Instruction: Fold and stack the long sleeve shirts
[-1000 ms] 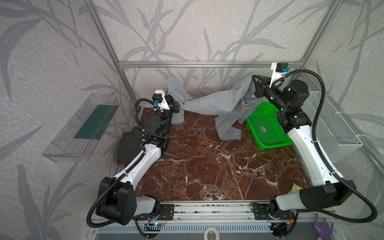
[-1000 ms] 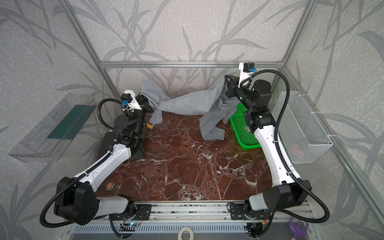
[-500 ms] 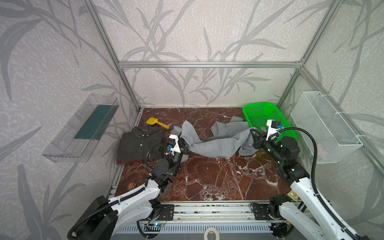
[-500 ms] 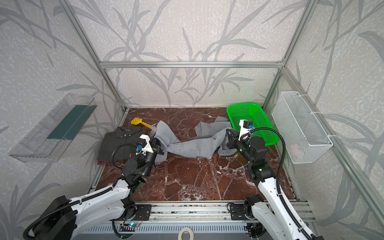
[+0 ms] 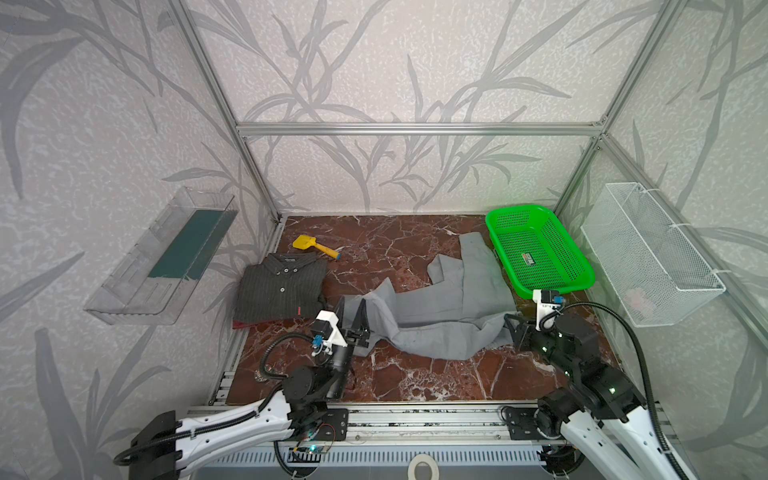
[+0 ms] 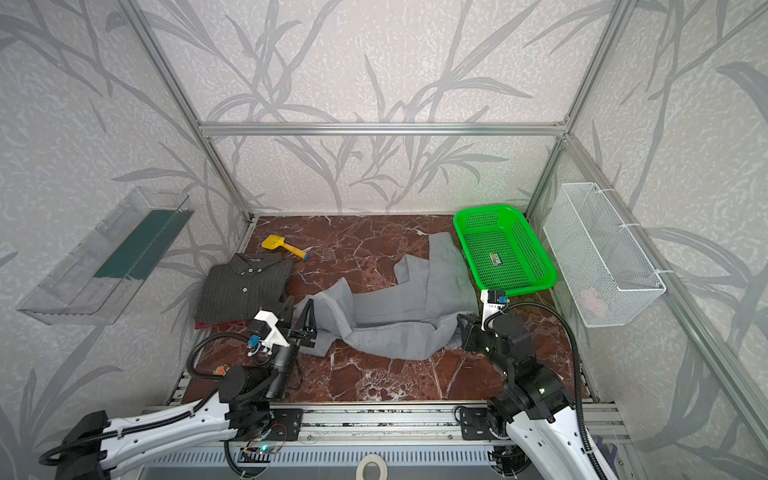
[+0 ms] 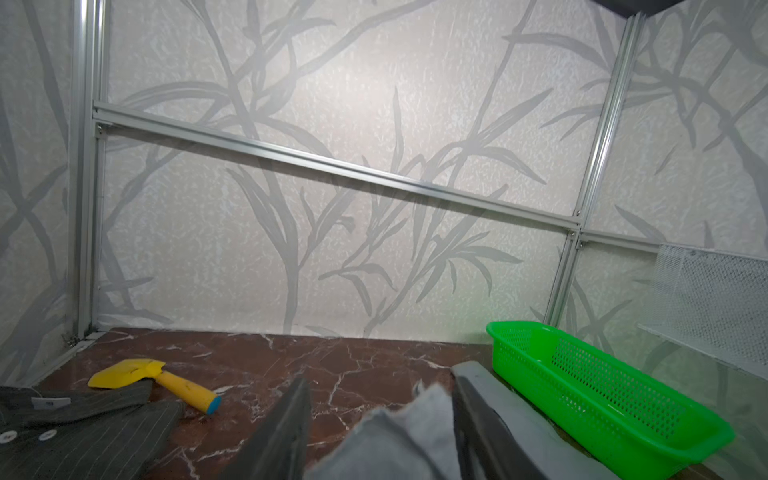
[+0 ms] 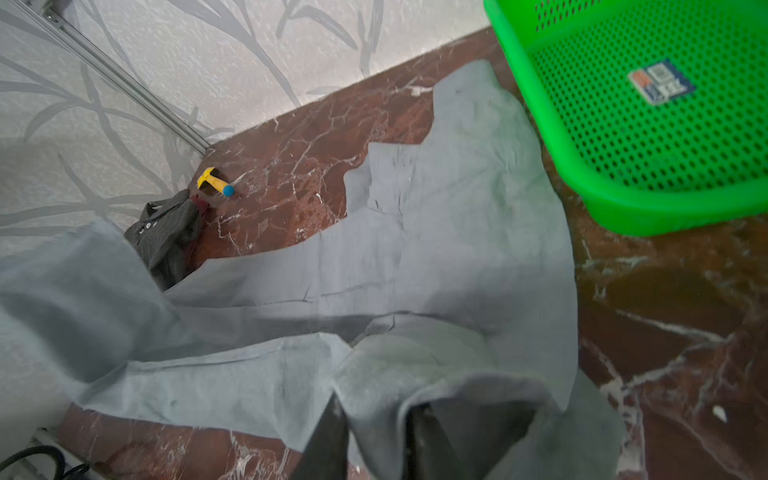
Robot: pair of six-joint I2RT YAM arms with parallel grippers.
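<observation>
- Nearest, the left gripper (image 5: pixel 352 311) sits at the left end of the light-grey shirt (image 5: pixel 449 316), its fingers spread wide with cloth between them, unpinched.
- Level with it, the right gripper (image 5: pixel 513 328) meets the shirt's right end, fingers narrowly parted around a fold.
- Between them the shirt lies crumpled on the table, long axis side to side.
- Farther back on the left, the pinstriped shirt (image 5: pixel 280 291) rests folded on the dark red garment (image 5: pixel 249 324); the left arm is nearer.
</observation>
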